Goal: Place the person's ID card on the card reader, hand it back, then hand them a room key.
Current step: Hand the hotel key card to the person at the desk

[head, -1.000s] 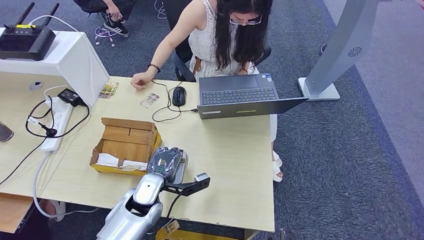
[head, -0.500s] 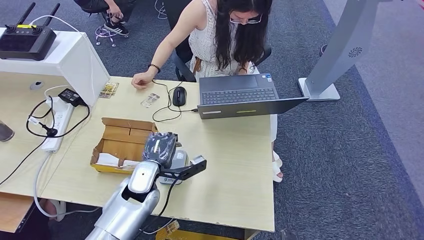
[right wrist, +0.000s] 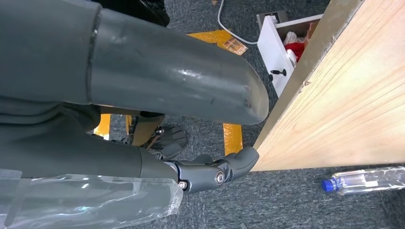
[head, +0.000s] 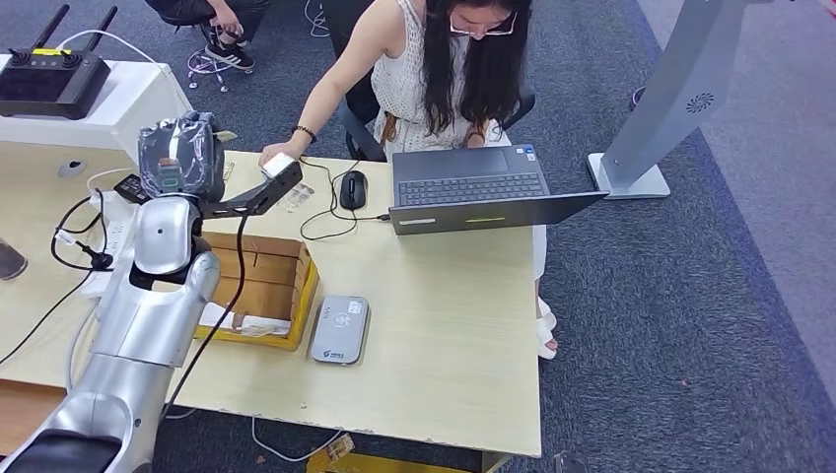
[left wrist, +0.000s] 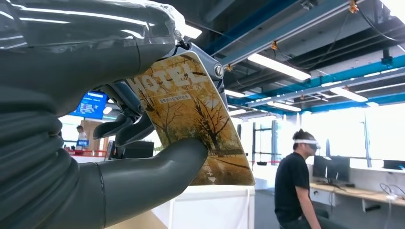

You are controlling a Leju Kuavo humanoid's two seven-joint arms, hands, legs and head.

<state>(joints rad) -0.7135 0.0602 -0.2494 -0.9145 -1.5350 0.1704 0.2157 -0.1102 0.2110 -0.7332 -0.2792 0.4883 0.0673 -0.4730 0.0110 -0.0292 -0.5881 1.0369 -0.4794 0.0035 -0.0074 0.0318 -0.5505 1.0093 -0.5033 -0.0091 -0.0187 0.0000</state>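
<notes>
Pale wooden table [head: 444,325]. Near the front edge, a grey card reader [head: 340,329], just beside an open cardboard box [head: 258,286]. Toward the far edge, a laptop [head: 483,195] (lid open, overhanging the right side), a black mouse [head: 353,188]. Along the left edge, a white power strip [head: 116,241].

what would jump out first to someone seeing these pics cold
The robot's raised left hand, wrapped in clear plastic, stands out at the table's far left corner, holding a golden autumn-tree hotel card between thumb and fingers. Just beyond it sits a person in a white sleeveless top, one hand on the pale wooden table. A grey card reader lies near the front edge beside an open cardboard box.
</notes>
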